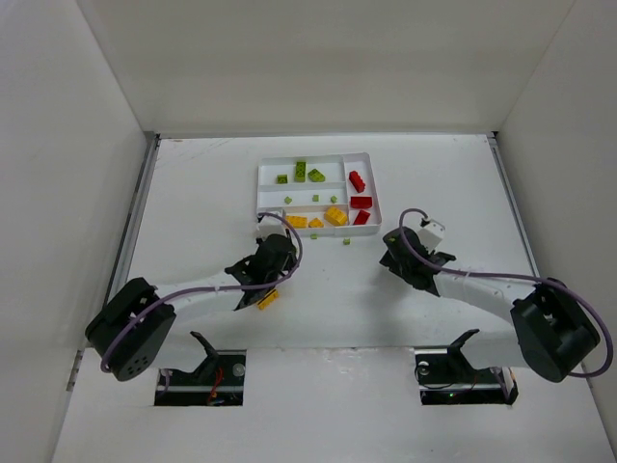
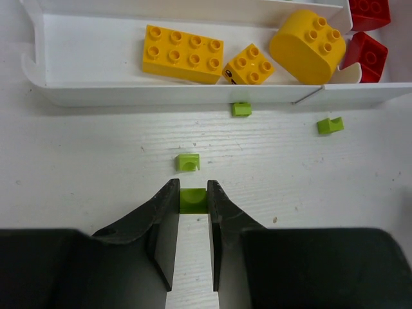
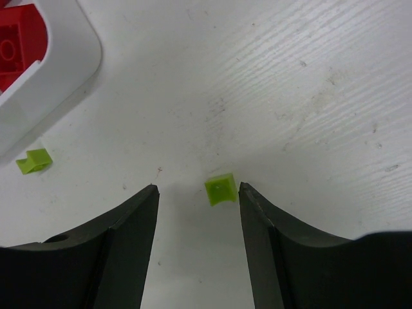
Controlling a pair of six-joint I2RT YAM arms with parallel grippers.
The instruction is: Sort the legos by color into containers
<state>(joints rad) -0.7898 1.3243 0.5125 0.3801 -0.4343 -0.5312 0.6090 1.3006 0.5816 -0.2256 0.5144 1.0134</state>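
The left claw (image 2: pixel 193 192) is closed tight on a tiny lime piece (image 2: pixel 193 201), pinched between its fingertips a little above the counter (image 2: pixel 84 167); just ahead lies a second lime piece (image 2: pixel 187 162), loose on the counter; further ahead a third lime piece (image 2: pixel 241 109) sits against the outer wall of the white tray (image 2: pixel 129 95); a fourth lime piece (image 2: pixel 329 125) lies to the right, near that wall but apart from it; the tray's nearest slot holds a long yellow brick (image 2: pixel 183 53), a small yellow brick (image 2: pixel 248 64) and a rounded yellow brick (image 2: pixel 306 46), with red bricks (image 2: pixel 364 45) beyond a divider at the right end.

The right claw (image 3: pixel 197 191) stands partly open and grips nothing; a lime cube (image 3: pixel 221 189) lies on the counter between its fingers, just beside the one on the right of the wrist view; a lime bit (image 3: pixel 33 161) rests off to the left, near the tray's rounded corner; from above, green bricks (image 1: pixel 301 172) lie in the far slot, and a stray yellow brick (image 1: pixel 268 298) lies on the counter by the left arm.
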